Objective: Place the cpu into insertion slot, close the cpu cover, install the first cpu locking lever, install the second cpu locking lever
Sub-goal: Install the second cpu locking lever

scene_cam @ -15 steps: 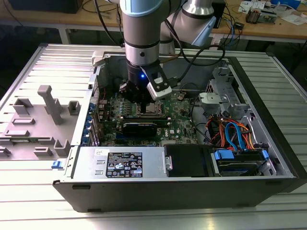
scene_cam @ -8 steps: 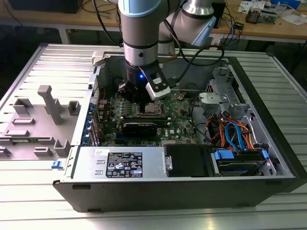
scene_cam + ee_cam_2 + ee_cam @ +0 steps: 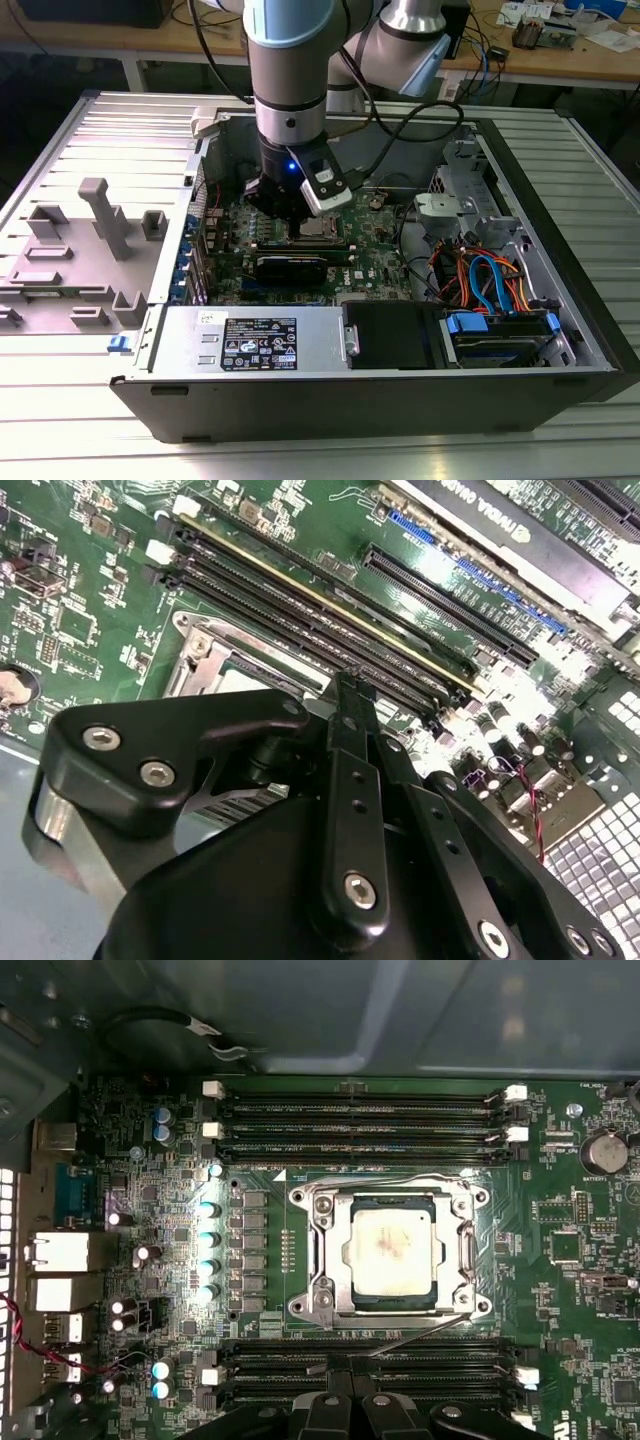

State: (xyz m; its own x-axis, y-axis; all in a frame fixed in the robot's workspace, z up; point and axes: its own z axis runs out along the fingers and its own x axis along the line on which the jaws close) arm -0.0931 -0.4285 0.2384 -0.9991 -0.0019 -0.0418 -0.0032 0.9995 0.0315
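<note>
Cpu (image 3: 391, 1250), dull silver square, flat in the slot (image 3: 330, 1260), cover (image 3: 465, 1250) closed over it, edges square with memory slots (image 3: 360, 1110), gripper (image 3: 347, 1400) fingers together just beside the socket.

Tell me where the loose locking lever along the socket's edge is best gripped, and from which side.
Grip the locking lever at its free end, which in the first wrist view angles away from the cpu cover towards the neighbouring memory slots. Come from above on that slot side: the rod is thin wire, and probably only that end stands clear of the frame.
</note>
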